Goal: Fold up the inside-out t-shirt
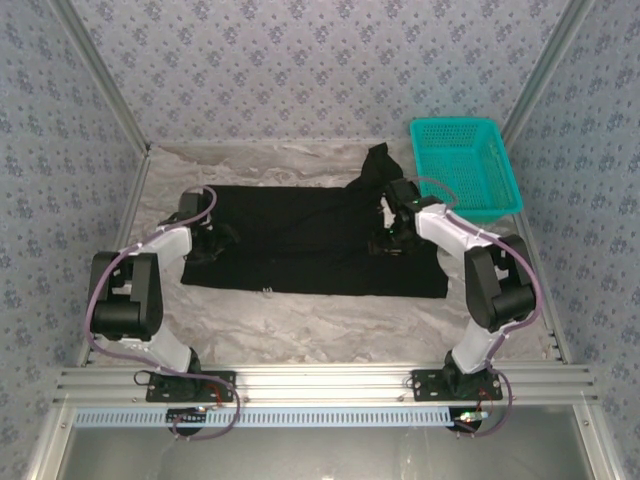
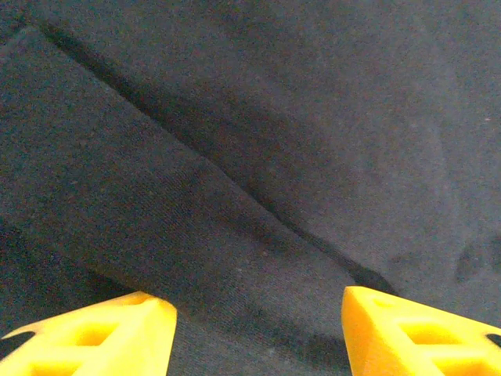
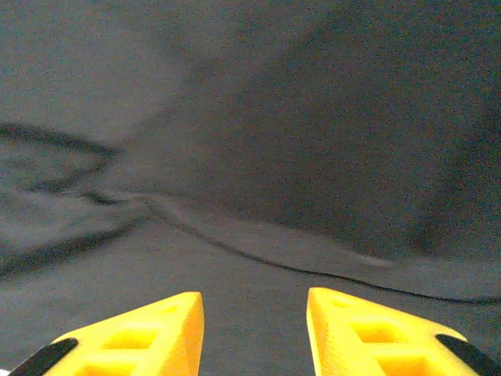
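The inside-out t-shirt (image 1: pixel 300 245) lies spread as a wide black rectangle across the middle of the table, with one bunched part (image 1: pixel 375 165) sticking out toward the back. My left gripper (image 1: pixel 215 238) sits low on the shirt's left end. Its yellow fingers (image 2: pixel 109 333) stand apart over a diagonal fold in the t-shirt (image 2: pixel 235 180), so my left gripper (image 2: pixel 258 301) is open. My right gripper (image 1: pixel 388 240) is moving over the shirt's right part. In the right wrist view my right gripper (image 3: pixel 254 301) is open, with flat t-shirt cloth (image 3: pixel 258 157) and a low ridge ahead.
A teal mesh basket (image 1: pixel 465 165) stands at the back right, just beyond the shirt. Crumpled white sheeting (image 1: pixel 300 325) covers the table around the cloth. Patterned walls and metal frame posts close in the sides and back.
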Available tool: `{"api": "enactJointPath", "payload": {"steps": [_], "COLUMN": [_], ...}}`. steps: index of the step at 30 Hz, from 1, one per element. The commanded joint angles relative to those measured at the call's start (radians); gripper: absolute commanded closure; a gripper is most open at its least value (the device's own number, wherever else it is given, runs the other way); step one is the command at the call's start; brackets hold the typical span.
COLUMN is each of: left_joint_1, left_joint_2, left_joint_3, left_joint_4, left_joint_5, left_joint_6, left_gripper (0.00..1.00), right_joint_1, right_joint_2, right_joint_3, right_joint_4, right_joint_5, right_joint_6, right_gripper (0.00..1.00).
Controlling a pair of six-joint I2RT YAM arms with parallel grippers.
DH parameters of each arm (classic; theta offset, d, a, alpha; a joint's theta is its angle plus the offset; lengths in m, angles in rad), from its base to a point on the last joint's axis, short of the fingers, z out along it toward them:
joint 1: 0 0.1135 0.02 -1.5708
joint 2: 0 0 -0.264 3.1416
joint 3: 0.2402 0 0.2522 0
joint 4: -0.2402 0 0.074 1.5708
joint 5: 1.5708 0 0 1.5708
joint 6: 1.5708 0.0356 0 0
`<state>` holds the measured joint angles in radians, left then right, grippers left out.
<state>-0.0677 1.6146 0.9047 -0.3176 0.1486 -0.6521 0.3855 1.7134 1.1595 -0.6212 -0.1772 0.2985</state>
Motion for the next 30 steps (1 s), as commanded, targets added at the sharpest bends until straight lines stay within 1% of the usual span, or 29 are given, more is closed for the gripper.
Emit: {"api": "enactJointPath", "payload": {"steps": [1,6,11,18,22,30], "left_joint_1": [0.009,0.012,0.018,0.027,0.034,0.063], "left_joint_2": [-0.003,0.057,0.063,0.093,0.138,0.230], "left_joint_3": [0.004,0.029,0.076,0.129,0.161,0.244], "left_joint_4": [-0.007,0.028,0.022,0.034,0.062,0.093], "left_joint_5": [0.006,0.017,0.027,0.030,0.019,0.035], "left_joint_6": [0.018,0.013,0.014,0.004,-0.002,-0.022], "left_gripper": [0.42,0.42,0.43,0.43,0.43,0.43], "right_joint_1": [0.076,0.123,0.134,0.128,0.119,0.058], "right_joint_2": [-0.014,0.064,0.057,0.043,0.036,-0.040], "right_joint_3": [-0.020,-0.032,-0.049,-0.038,-0.035,-0.030], "right_joint_4": [0.108,0.130,0.127,0.091,0.070,0.033], "right_joint_5": [-0.112,-0.142,-0.133,-0.115,-0.095,-0.049], "right_joint_6": [0.040,0.079,0.089,0.082,0.079,0.042], "right_gripper": [0.58,0.59,0.60,0.60,0.60,0.60]}}
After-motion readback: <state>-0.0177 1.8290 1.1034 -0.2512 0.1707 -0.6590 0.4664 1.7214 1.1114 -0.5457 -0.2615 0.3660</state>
